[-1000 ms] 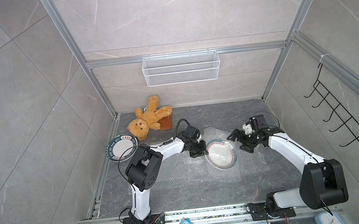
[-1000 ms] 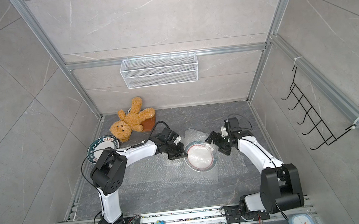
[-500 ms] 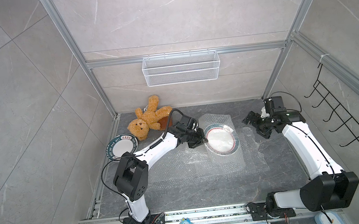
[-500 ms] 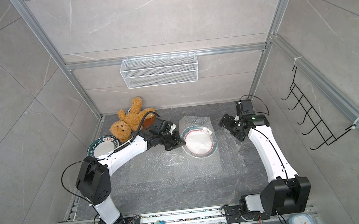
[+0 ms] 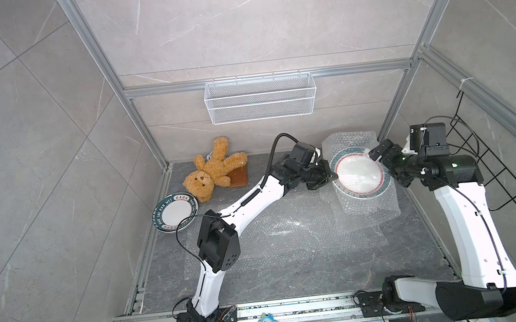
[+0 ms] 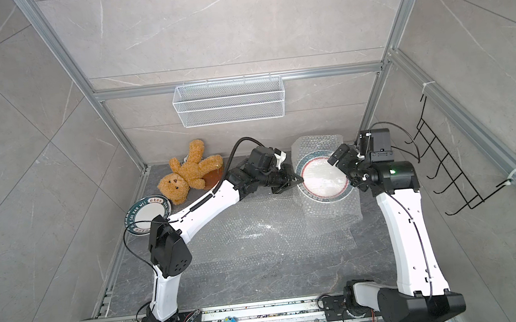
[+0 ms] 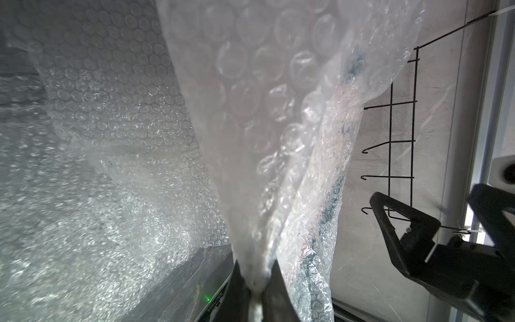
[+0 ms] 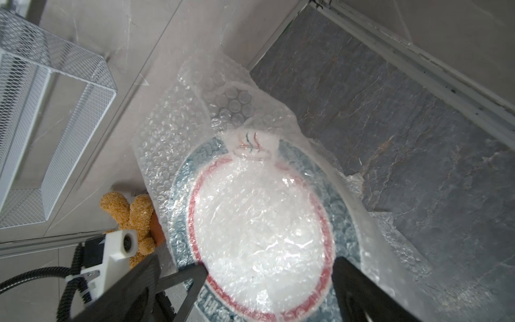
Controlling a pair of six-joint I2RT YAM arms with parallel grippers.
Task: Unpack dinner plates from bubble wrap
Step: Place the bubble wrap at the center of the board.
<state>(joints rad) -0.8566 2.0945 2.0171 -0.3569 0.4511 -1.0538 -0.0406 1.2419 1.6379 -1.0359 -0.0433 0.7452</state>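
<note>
Top views are taken up nearest by the grey bench (image 5: pixel 262 279), across which loose sheets of bubble wrap (image 5: pixel 290 230) are spread flat. Further back, at the left edge, 1 bare dinner plate (image 5: pixel 173 211) is laid face up, well apart from both hands. Beyond the sheets, towards the back right corner, 1 wrapped dinner plate (image 5: pixel 360 174) is held raised and tilted inside a bubble wrap pouch (image 5: pixel 346 139), whose lower end is trailed down onto the sheets. The pouch is pinched at the plate's left edge by the left hand (image 5: pixel 333 176); in the left wrist view its 2 fingers are seen pressed together on a fold of the plastic. The right hand (image 5: pixel 383 168) is placed at the plate's opposite edge with its fingers spread wide and nothing gripped; whether the wrap is touched cannot be told. In the right wrist view the plate's red ring and green band are seen blurred through the plastic. Against the back wall, a teddy bear (image 5: pixel 212 176) is sprawled over a brown slab (image 5: pixel 239 178), and a wire basket (image 5: pixel 260 98) is hung above.
</note>
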